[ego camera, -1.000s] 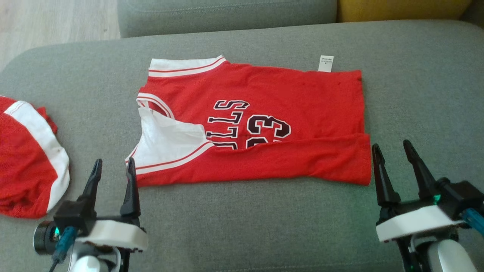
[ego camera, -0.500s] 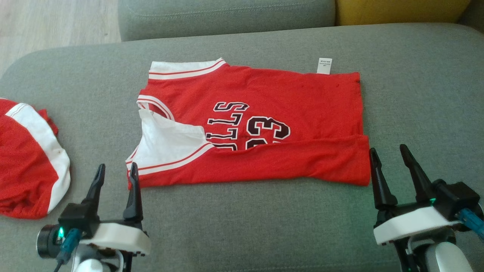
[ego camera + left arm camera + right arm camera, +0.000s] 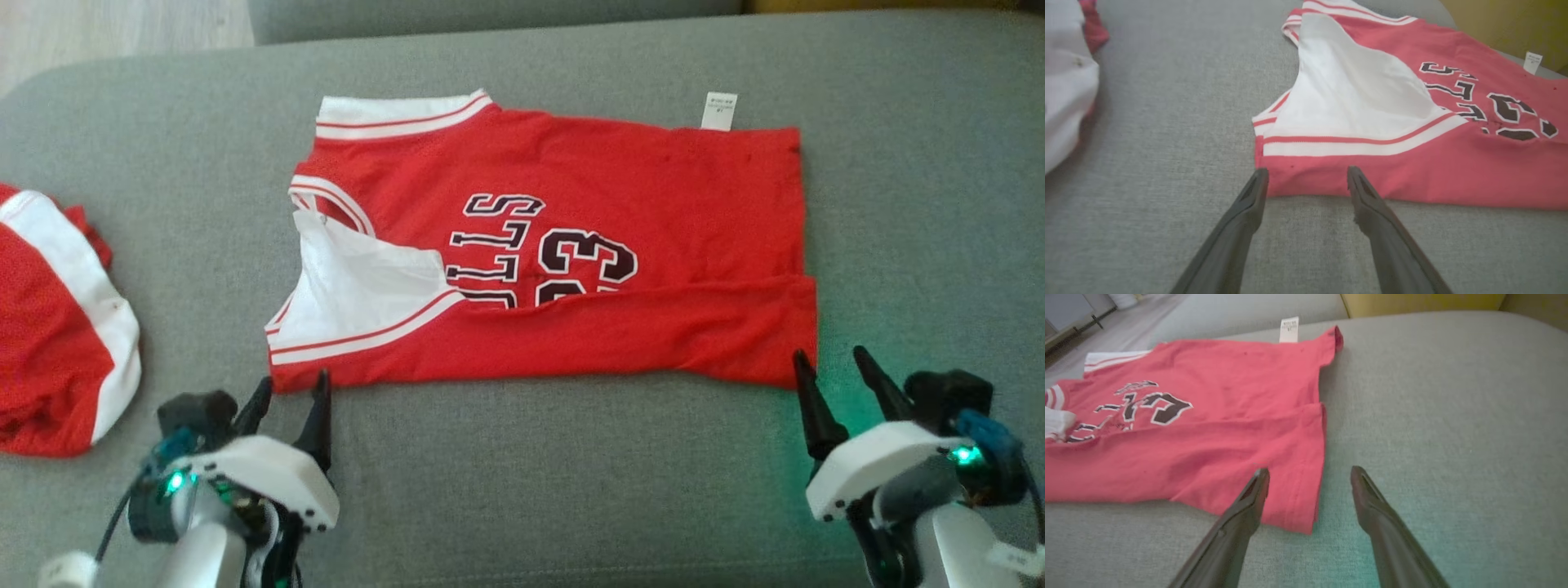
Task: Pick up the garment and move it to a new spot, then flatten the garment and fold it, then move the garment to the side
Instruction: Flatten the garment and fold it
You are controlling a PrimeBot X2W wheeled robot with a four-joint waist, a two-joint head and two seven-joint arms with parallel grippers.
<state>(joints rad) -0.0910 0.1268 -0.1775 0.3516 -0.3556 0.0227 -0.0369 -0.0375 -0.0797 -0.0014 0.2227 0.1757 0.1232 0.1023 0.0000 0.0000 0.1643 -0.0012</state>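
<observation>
**Reader:** What carries the jersey, and what surrounds it?

**Robot:** A grey woven sofa seat (image 3: pixel 571 490). The red jersey (image 3: pixel 620 180) lies flat at its middle, shoulder end toward my left and hem toward my right. Its near long edge is folded over onto the chest. Beyond the jersey is a grey back cushion (image 3: pixel 490 12). Beyond its shoulder end is a corner of pale wood floor (image 3: pixel 122 24). Beyond its hem end, in the right wrist view, is a yellow cushion (image 3: pixel 1412 302).

**Reader:** And your jaws?

**Robot:** Both pairs are released and hold nothing. My left jaws are at the jersey's near shoulder corner, with the fingertips (image 3: pixel 1255 192) at the red edge. My right jaws are at the near hem corner, one finger over the cloth and the other over bare seat. I cannot tell whether either pair touches the cloth.

**Reader:** What is hidden or unclear?

**Robot:** The fold covers the lower part of the black lettering (image 3: pixel 498 245) and of the 23. The white label (image 3: pixel 718 110) at the jersey's far edge carries print too small to read. Left of the jersey and well apart from it, a second red-and-white garment (image 3: pixel 49 327) is cut off by the edge of the head view. A green glow (image 3: pixel 824 392) tints the seat beside my right jaws.
</observation>
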